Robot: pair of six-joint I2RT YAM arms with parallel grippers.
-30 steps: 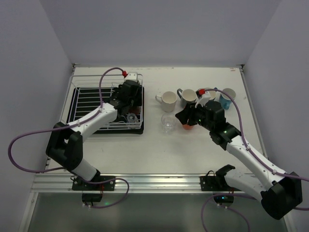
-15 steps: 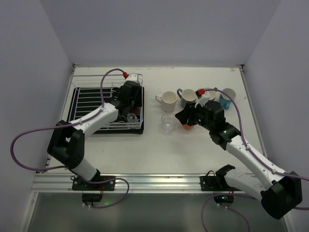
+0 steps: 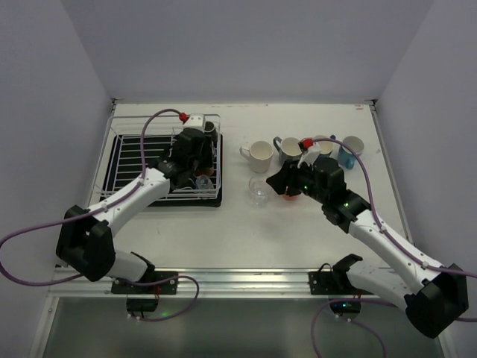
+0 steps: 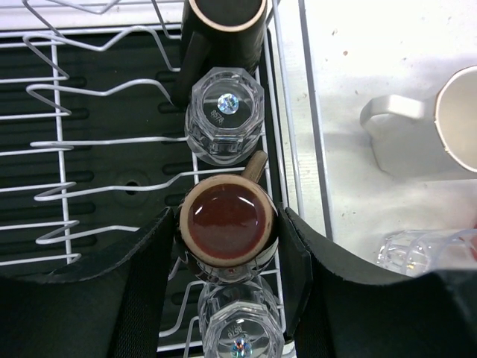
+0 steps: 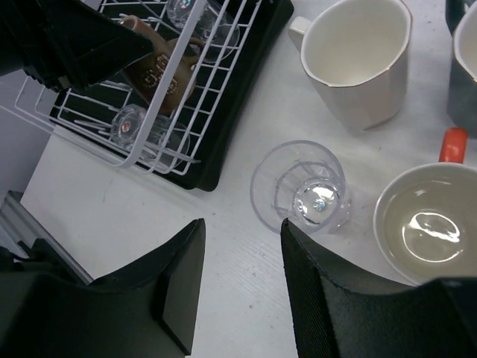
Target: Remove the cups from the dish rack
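- A white wire dish rack (image 3: 127, 149) on a black tray is seen at the left of the table (image 3: 223, 239).
- The left gripper (image 4: 227, 250) is lowered over the rack's right-hand row. Its jaws are pressed against both sides of a brown cup (image 4: 227, 220), which is firmly gripped.
- In that same row, a clear glass (image 4: 223, 112) is set just beyond the brown cup, a second glass (image 4: 238, 328) just before it, and a dark cup (image 4: 223, 19) at the far end.
- Right of the rack, a cream mug (image 5: 361, 63) and a clear tumbler (image 5: 302, 190) are set on the table.
- The right gripper (image 5: 240, 287) is held above the table beside the tumbler. Its jaws are partly open, and nothing is held.
- An orange-handled mug (image 5: 425, 224) is seen just right of the tumbler.
- A grey mug (image 3: 291, 149) and a light blue cup (image 3: 349, 153) are set farther right.
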